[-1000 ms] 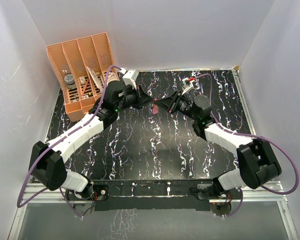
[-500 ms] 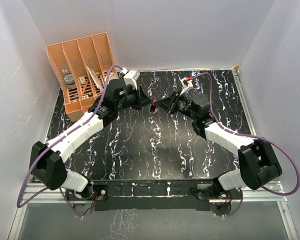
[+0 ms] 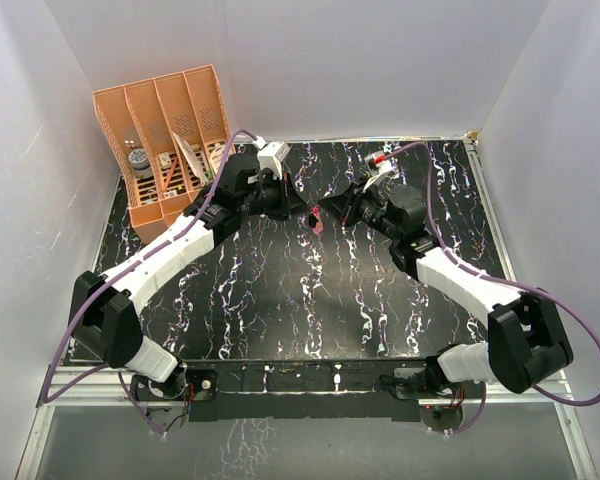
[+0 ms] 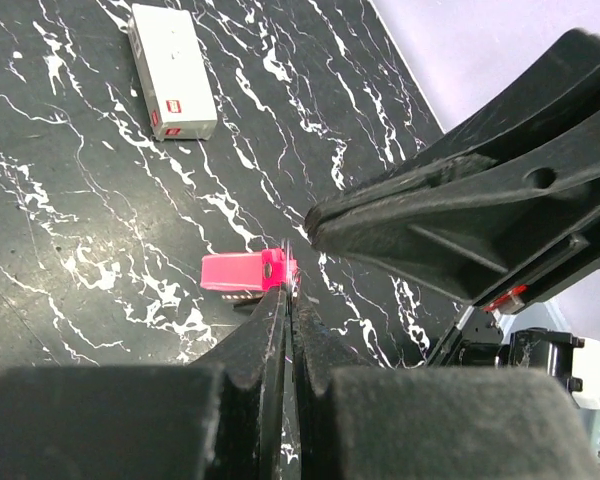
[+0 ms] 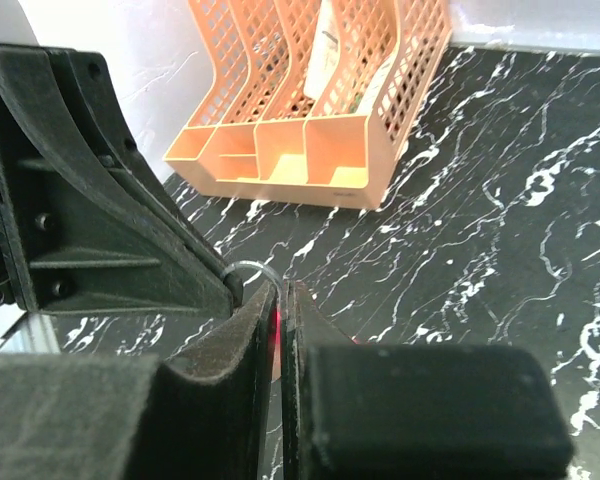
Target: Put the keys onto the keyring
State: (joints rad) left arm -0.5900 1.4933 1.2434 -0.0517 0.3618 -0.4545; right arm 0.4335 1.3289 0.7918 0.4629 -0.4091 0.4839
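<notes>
The keyring hangs in the air between my two grippers above the middle of the table. Its pink tag (image 3: 318, 224) dangles just below them, and it lies just beyond my left gripper's (image 4: 289, 292) tips as a pink tag (image 4: 242, 271). The thin metal ring (image 5: 248, 267) arcs from the left gripper (image 5: 228, 288) into the tip of my right gripper (image 5: 280, 288). Both grippers are shut on the ring, tip to tip: left gripper (image 3: 305, 211), right gripper (image 3: 321, 213). The right gripper (image 4: 313, 220) fills the upper right of the left wrist view. I cannot make out the keys in any view.
A white box (image 4: 172, 72) with a red mark lies flat on the black marbled table (image 3: 280, 290), beyond the grippers in the left wrist view. An orange mesh organiser (image 3: 165, 140) holding several items stands at the back left corner. White walls enclose the table.
The right gripper's jaws have closed onto the ring. Both grippers and the pink tag have shifted slightly to the right and nearer; the left arm has stretched further out.
</notes>
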